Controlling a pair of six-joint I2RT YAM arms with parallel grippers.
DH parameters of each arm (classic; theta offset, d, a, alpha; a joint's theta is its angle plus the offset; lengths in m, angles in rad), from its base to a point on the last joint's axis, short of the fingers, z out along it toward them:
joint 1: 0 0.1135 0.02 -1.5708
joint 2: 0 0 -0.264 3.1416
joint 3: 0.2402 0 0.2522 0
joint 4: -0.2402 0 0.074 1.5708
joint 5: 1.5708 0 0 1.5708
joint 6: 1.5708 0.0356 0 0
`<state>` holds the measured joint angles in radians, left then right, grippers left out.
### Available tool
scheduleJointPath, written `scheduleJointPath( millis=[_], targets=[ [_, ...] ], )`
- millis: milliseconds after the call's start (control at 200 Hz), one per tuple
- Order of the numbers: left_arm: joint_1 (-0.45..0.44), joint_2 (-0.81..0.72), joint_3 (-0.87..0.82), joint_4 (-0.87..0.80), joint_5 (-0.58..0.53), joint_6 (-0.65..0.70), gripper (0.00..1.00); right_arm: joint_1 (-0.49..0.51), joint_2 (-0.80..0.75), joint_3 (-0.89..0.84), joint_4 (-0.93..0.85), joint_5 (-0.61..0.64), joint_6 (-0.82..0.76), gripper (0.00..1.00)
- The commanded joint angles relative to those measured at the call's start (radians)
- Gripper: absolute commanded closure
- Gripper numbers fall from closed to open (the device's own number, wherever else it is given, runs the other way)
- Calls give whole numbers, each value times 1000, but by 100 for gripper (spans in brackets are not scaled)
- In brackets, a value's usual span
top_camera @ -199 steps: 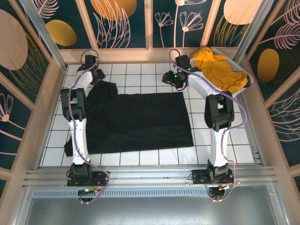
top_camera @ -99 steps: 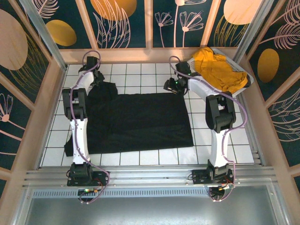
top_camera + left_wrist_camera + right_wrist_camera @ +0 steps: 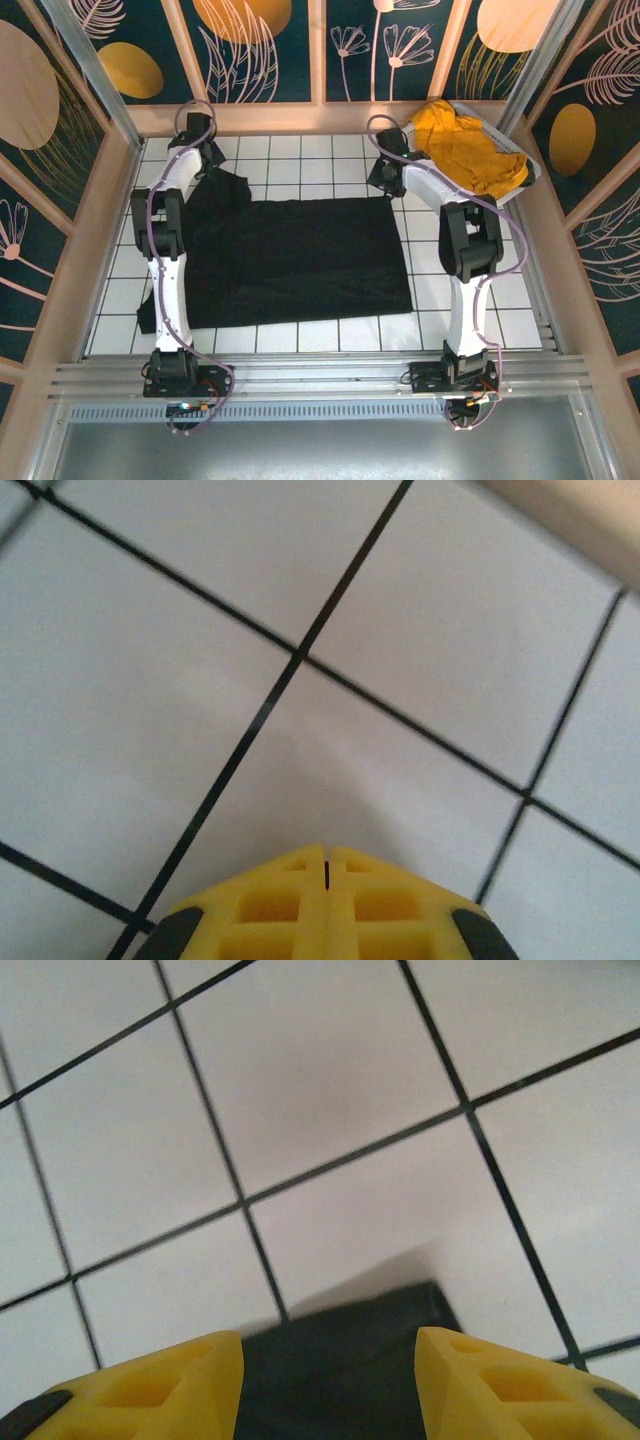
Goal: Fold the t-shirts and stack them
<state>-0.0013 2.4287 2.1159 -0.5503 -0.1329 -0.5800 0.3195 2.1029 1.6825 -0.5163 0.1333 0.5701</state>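
Folding the black t-shirt (image 3: 300, 260) looks to us like the step in hand, and we judge it barely begun. The shirt lies spread flat in the middle of the tiled surface (image 3: 290, 155), with one sleeve (image 3: 228, 188) poking out toward 11 o'clock in the top view. Our right hand (image 3: 328, 1345) hangs low over the shirt's far corner at about 1 o'clock. Its jaws are parted, and the black corner lies between the two yellow fingers (image 3: 160, 1380) but is not pinched. Our left hand (image 3: 327, 865) is near the sleeve at 11 o'clock with its fingers pressed together. Its wrist view gives bare tile beneath and a thin dark bit of cloth between them, so we take it as closed on the shirt.

To do this well, we would keep the left hand closed on the cloth, since an open hand lifts nothing. We would sink the right hand until both fingers straddle the corner, then pinch firmly. Both hands should then lift together and carry the far edge evenly toward 6 o'clock, so the fold lands square.

We count two shirts, this black one and one mustard-yellow t-shirt (image 3: 470, 150), which lies crumpled in the one white basket (image 3: 533, 168) at 2 o'clock. There are two arms and two hands.
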Motion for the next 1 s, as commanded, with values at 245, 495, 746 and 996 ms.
scheduleJointPath(
  millis=[245,495,746,996],
  targets=[
    [2,-121,-30,-8,49,-25,100,-6,153,119,-127,100,31,55],
    [3,-133,-46,-4,70,-29,100,-13,181,127,-139,94,34,56],
    [2,-142,-68,-5,79,-37,100,-16,176,111,-124,71,40,70],
    [3,-160,-73,-35,94,-53,100,-20,169,120,-118,54,47,90]
  ],
)
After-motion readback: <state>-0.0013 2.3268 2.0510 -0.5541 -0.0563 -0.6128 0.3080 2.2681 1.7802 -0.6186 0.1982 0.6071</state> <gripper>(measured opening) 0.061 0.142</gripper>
